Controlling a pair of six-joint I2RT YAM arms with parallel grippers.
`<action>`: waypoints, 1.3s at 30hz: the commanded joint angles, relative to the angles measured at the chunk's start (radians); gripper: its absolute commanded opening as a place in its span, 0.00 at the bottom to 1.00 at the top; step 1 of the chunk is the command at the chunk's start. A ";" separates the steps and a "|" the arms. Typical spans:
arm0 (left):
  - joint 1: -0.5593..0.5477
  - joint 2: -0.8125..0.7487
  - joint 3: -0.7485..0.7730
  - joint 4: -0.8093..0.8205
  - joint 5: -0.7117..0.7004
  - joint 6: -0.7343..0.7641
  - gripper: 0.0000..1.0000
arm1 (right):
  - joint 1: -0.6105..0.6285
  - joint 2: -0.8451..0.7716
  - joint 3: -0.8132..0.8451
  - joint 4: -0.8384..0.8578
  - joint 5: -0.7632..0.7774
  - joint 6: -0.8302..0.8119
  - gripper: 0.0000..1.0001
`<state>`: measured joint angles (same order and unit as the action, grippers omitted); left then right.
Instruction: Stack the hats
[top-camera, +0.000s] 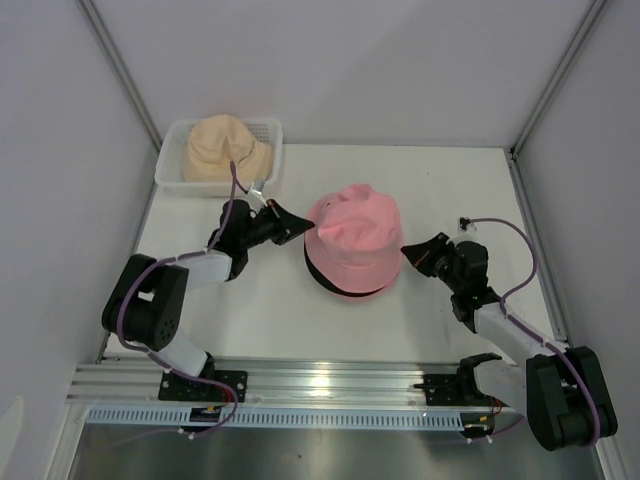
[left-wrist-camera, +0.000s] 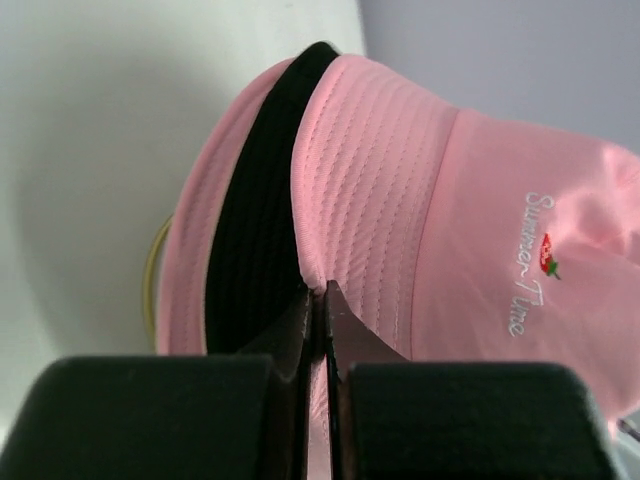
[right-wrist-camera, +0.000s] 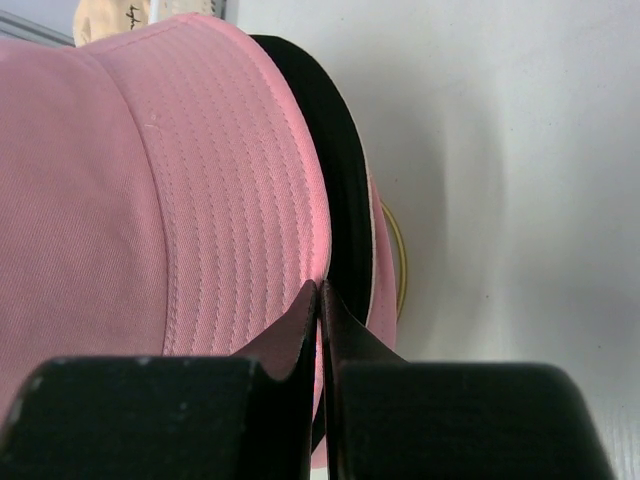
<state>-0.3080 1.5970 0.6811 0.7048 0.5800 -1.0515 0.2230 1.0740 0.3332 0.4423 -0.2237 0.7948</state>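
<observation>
While tight on pink hat (top-camera: 352, 232) brim, left gripper (top-camera: 305, 222), right gripper (top-camera: 405, 250); beige hat (top-camera: 225, 148) in basket (top-camera: 272, 130).

Fingers (right-wrist-camera: 293, 335) pinching pink hat (right-wrist-camera: 150, 200), black hat (right-wrist-camera: 340, 170) beneath (rim only)

Left end effector (top-camera: 307, 222), right end effector (top-camera: 406, 250), clamped

A pink hat (top-camera: 352, 232) embroidered "Summer Time" tops a black hat (left-wrist-camera: 250, 240) and a second pink hat (left-wrist-camera: 190, 262) mid-tabletop (top-camera: 290, 320), while a crumpled beige hat (top-camera: 228, 147) sits in the far-left basket (top-camera: 170, 182).
</observation>
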 joint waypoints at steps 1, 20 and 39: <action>-0.019 -0.083 0.026 -0.246 -0.184 0.132 0.01 | 0.007 0.010 0.041 -0.039 0.049 -0.048 0.00; -0.101 -0.095 -0.042 -0.475 -0.353 0.272 0.01 | 0.010 0.043 0.029 -0.076 0.069 -0.088 0.00; -0.120 -0.351 0.211 -0.812 -0.506 0.507 0.76 | -0.043 0.001 0.430 -0.441 -0.023 -0.342 0.81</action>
<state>-0.4347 1.3415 0.7864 0.0124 0.1680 -0.6437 0.2092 1.1229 0.6365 0.1215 -0.2226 0.5735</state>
